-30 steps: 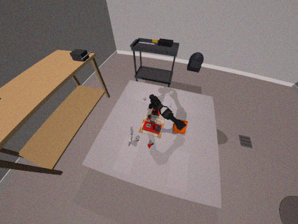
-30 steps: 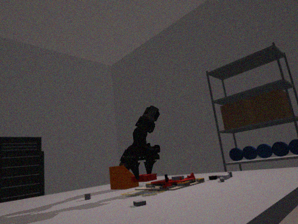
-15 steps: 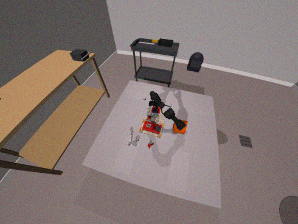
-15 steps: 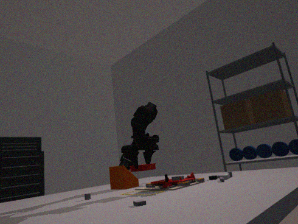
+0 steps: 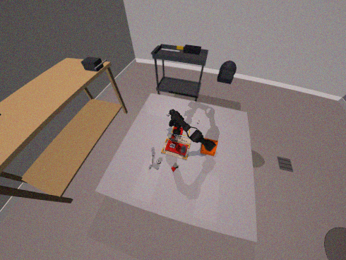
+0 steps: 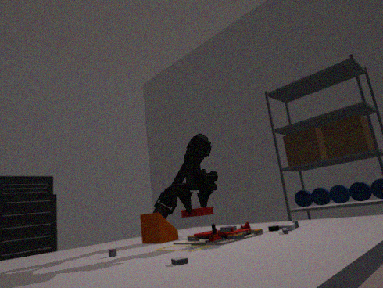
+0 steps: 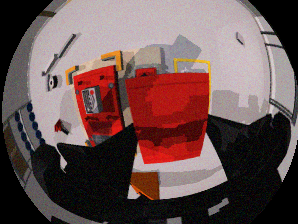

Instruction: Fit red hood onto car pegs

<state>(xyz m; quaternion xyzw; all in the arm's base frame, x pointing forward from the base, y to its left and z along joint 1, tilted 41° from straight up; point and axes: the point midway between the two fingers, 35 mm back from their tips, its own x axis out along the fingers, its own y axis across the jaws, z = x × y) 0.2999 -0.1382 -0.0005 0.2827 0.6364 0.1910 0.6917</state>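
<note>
The red hood (image 5: 178,129) (image 6: 197,212) (image 7: 170,102) hangs in the air, roughly level, between the fingers of my gripper (image 6: 196,210) (image 7: 171,122). The gripper is shut on its two opposite sides. The red chassis (image 6: 223,234) (image 7: 111,92) sits in the jig (image 5: 185,157) (image 7: 112,54), beside and below the hood. In the wrist view it lies left of the hood. The grey engine block (image 5: 172,145) (image 7: 91,100) shows on its deck. The corner holes and most pegs are too small or hidden to make out.
A yellow outline (image 7: 192,60) on the table lies partly under the hood. An orange block (image 5: 205,150) (image 6: 159,229) (image 7: 145,183) stands by the arm's base. A small red and dark piece (image 5: 174,168) (image 7: 61,127) and a long grey tool (image 5: 153,155) lie near the jig.
</note>
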